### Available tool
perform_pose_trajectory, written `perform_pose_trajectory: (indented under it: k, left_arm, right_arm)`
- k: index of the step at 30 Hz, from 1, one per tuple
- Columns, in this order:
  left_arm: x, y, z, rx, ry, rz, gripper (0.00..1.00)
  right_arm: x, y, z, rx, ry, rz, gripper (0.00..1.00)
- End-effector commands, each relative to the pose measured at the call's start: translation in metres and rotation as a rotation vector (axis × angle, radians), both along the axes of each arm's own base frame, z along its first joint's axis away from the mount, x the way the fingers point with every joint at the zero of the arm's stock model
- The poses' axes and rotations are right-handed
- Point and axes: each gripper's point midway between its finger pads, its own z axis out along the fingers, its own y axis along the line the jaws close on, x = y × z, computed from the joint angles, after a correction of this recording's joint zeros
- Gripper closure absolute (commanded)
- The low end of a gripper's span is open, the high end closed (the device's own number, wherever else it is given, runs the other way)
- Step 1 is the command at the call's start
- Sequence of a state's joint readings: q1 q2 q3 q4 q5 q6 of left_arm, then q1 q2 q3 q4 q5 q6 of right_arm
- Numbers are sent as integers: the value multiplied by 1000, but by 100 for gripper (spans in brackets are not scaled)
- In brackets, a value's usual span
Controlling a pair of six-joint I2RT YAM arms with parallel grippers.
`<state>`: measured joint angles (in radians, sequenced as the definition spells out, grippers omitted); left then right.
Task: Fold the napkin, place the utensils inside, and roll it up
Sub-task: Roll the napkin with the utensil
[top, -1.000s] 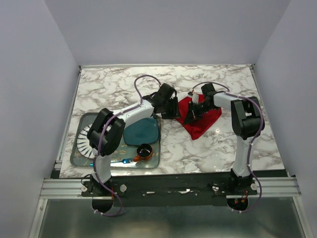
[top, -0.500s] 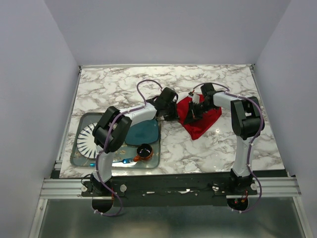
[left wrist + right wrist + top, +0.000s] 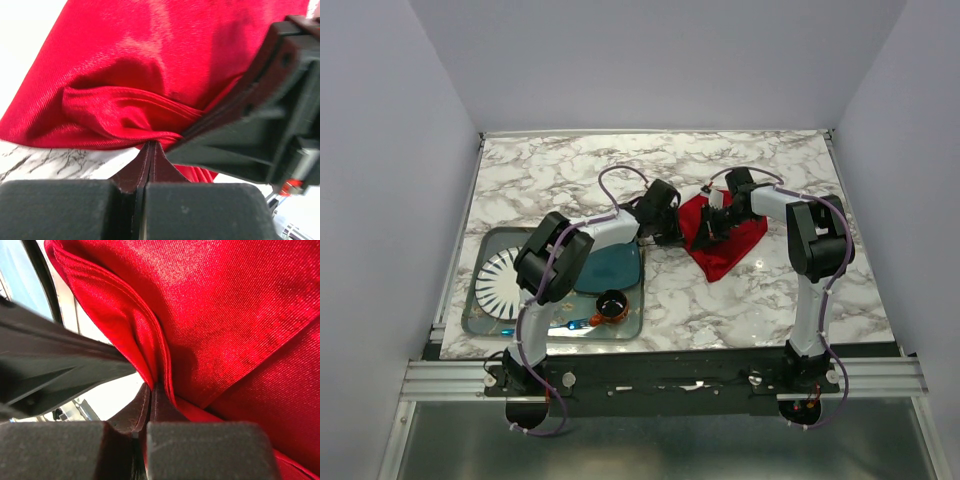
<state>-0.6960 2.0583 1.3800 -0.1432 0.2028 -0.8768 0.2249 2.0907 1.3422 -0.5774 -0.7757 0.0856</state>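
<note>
While both arms reached toward the middle of the marble surface [image 3: 770, 300], the napkin [image 3: 728, 245] lay a little right of centre as a crumpled red shape narrowing to a point toward the near edge. The left fingers [image 3: 674, 234] came at it from the left and the right fingers [image 3: 706, 228] from the far right, and the two met close together at the cloth's left edge. Seen from the left wrist, the left fingers [image 3: 152, 154] were pressed together with no gap, nipping a bunched fold of the napkin [image 3: 150, 70] at their tips; a strip of marble showed under the cloth at the lower left, and the black body of the other arm's hand filled the right of that view. From the right wrist, the right fingers [image 3: 153, 395] were likewise closed tight, pinching a doubled, hemmed edge of the napkin [image 3: 240, 315] that rose from their tips and curved away to the upper left, with the left arm's dark hand just beside it. To the left of the napkin and apart from it, a tray [image 3: 478, 322] sat at the near left of the surface, holding a white plate [image 3: 500, 282] with radial lines, a teal plate [image 3: 605, 268], a dark cup [image 3: 612, 302] and a blue utensil [image 3: 576, 324] along the tray's near side.
</note>
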Motion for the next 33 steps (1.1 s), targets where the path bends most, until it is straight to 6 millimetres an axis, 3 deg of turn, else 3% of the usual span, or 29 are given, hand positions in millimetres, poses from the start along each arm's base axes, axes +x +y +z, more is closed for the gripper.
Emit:
perform_pose_trajectory:
  k: [1,15,18,20,25,33]
  left_arm:
    - [4,-10,-7,-24,16,-6,100]
    - [13,-22,-17,-56,31,13,100]
    - [13,-24,-22,-60,58,27,100]
    - [10,-19,-37,-22,102,50,100]
    - [-1,-7,-63,45,180,77,100]
    - [-16,4,-85,73,228,75,100]
  right_arm:
    - [-1,-22,-23,-139,-14,-25,97]
    - [-1,-24,-25,-151,-19,-24,94]
    - [0,-25,-24,-164,-28,-24,90]
    - [1,-26,-21,-182,-44,-27,88]
    - [10,-33,-5,-237,-100,-31,71]
    - [17,-36,50,-354,-254,-12,45]
